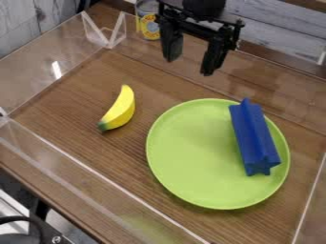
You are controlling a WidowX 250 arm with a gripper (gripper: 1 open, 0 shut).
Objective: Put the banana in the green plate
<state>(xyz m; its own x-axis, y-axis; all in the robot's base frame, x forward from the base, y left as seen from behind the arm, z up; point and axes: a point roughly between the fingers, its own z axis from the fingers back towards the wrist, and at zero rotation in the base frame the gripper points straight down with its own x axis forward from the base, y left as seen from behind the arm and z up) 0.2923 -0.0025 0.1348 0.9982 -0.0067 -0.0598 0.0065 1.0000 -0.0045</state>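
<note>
Our black pincer point(192, 55) is hanging wide open, holding nothing. The small curved yellow plastic banana point(118, 108) is lying below it, toward the left, just beside the big round lime-green plate point(192, 162). We are guessing it is light, hard and slippery, so we are picking its fat middle.

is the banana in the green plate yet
No, the banana lies on the table, left of the green plate, apart from its rim.

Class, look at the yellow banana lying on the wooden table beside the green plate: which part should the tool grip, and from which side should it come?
Probably the thick middle of the banana, from straight above. It lies flat on the table, curved, with tapering ends, so the midsection offers the fullest width. The tool hangs open, pointing down; its fingers should close across the banana's width.
</note>
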